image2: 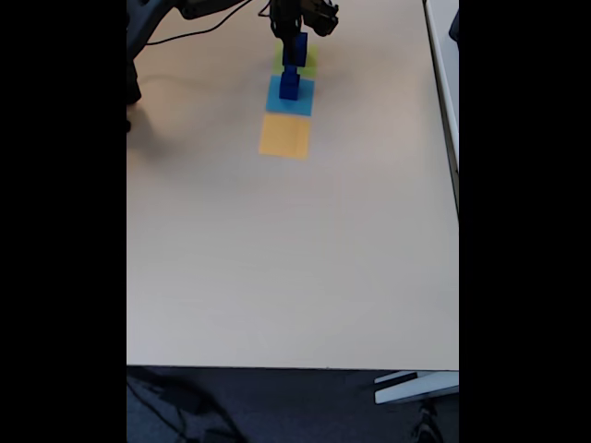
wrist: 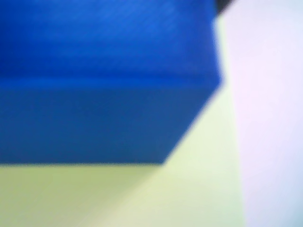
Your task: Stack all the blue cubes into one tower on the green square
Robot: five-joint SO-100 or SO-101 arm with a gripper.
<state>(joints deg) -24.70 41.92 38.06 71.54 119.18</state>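
1. Where the wrist view presses close, one blurred blue cube (wrist: pixel 104 80) across most of the picture, top face and one darker side face showing, one corner toward the right.
2. Under and beside that cube in the wrist view, the pale lime of the green square (wrist: pixel 199 189), then a whitish strip of tabletop (wrist: pixel 270 118) along the right edge.
3. From the fixed view, far off at the top of the tabletop (image2: pixel 295 258), three flat patches in a row: the green square (image2: pixel 309 63) farthest, a light-blue square (image2: pixel 275 97) in the middle, an orange square (image2: pixel 285 136) nearest.
4. On the light-blue square, a second blue cube (image2: pixel 290 83) standing alone, seen in the fixed view.
5. Over the green square in the fixed view, the first blue cube (image2: pixel 296 48) directly below the hand (image2: pixel 297 33); touching the patch or just above it, too small to tell.
6. Hand around that cube's upper part, opening to release it; fingers too small and dark to make out clearly.
7. Dark arm and a cable at the top left of the fixed view.
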